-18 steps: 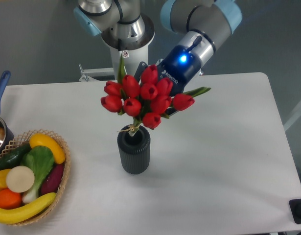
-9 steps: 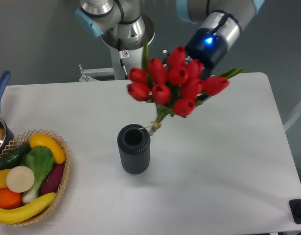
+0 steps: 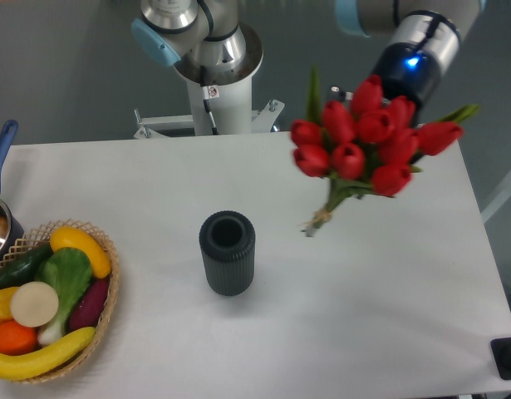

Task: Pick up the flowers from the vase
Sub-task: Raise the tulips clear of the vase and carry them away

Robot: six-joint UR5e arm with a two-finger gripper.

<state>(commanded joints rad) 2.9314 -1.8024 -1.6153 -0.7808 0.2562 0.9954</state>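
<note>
One bunch, the flowers (image 3: 363, 141), hangs in the air to the right of the vase (image 3: 227, 252) and well above the table (image 3: 139, 179). I see the stem ends with their tie pointing down and left, clear of the vase mouth and not touching anything below. The vase stands upright and alone, its round mouth open and dark.

The gripper (image 3: 402, 98) sits behind the red heads, mostly hidden by them; only the wrist with its blue light shows plainly. I cannot see the fingers or how wide they stand. I judge they are closed on the bunch somewhere behind the heads, since nothing else bears it, but I cannot confirm that.

Step in hand, as I read it: the lift-out itself is done, the flowers are free of the vase. What remains is only to carry them steady. The next move calls for a firm hold and slow travel, because the bunch tilts and the heads are heavy against the stems.

A wicker basket (image 3: 105, 307) of toy produce sits at far left, well apart from all this.
</note>
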